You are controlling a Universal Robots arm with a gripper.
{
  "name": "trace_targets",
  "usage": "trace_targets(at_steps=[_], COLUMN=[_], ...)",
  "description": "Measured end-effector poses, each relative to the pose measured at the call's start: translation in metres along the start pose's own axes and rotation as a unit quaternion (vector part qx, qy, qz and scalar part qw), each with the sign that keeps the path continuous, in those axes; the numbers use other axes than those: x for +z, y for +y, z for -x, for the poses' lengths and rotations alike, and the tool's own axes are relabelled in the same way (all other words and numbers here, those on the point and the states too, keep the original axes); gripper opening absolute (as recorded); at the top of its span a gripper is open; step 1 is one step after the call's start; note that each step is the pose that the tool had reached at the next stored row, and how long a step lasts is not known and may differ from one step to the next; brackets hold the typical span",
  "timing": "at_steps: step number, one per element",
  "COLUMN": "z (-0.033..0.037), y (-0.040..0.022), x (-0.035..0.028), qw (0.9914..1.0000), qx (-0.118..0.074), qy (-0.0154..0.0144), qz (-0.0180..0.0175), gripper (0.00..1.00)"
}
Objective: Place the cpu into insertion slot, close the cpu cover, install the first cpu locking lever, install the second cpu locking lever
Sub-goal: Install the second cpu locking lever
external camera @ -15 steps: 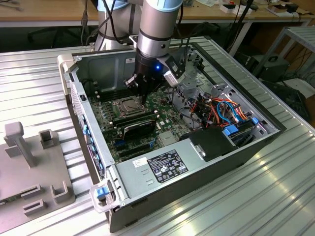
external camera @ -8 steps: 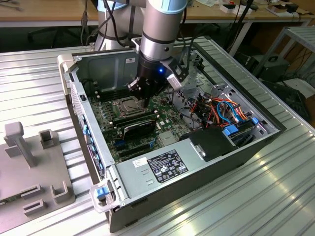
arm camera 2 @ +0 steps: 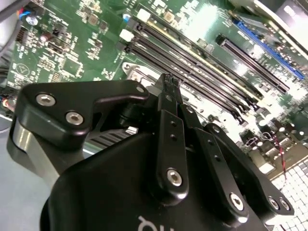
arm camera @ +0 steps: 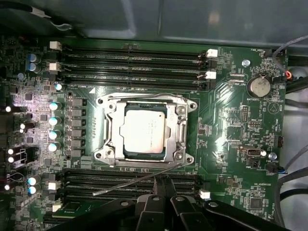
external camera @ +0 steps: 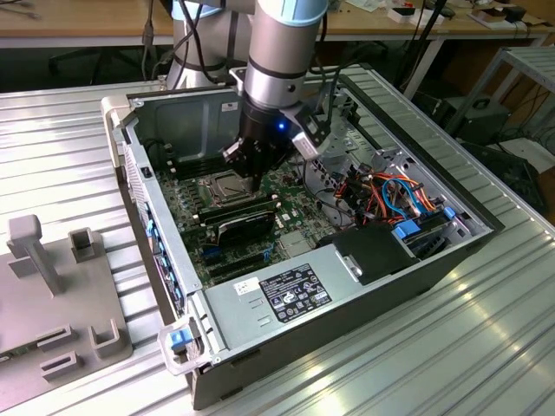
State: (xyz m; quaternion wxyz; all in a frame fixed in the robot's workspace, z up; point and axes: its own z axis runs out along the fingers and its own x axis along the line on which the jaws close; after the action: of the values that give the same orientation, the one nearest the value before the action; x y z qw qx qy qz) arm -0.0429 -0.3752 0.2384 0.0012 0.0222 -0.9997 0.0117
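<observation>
While the cpu (arm camera: 142, 131) lay flat in the insertion slot (arm camera: 120, 153), the cpu cover (arm camera: 179, 132) sat folded down around it, framing its silver top. One thin locking lever (arm camera: 137, 180) stuck out at a slant just beside the socket, over the memory slots (arm camera: 130, 65). The gripper (arm camera: 162, 185) hung next to that lever with its fingers (arm camera 2: 168, 103) pressed together and nothing between them, above the green motherboard (external camera: 290, 195) inside the open computer case (external camera: 416, 269).
</observation>
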Motion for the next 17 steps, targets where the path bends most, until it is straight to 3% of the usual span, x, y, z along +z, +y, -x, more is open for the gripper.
trace_targets(at_steps=[4, 10, 17], z=[-0.0068, -0.016, -0.0327], y=[-0.0012, -0.0041, -0.0035], x=[-0.0035, -0.0038, -0.0037], qw=[1.0, 1.0, 1.0], qx=[0.0, 0.0, 0.0], qy=[0.0, 0.0, 0.0], qz=[0.0, -0.0001, 0.0], gripper=[0.11, 0.11, 0.11])
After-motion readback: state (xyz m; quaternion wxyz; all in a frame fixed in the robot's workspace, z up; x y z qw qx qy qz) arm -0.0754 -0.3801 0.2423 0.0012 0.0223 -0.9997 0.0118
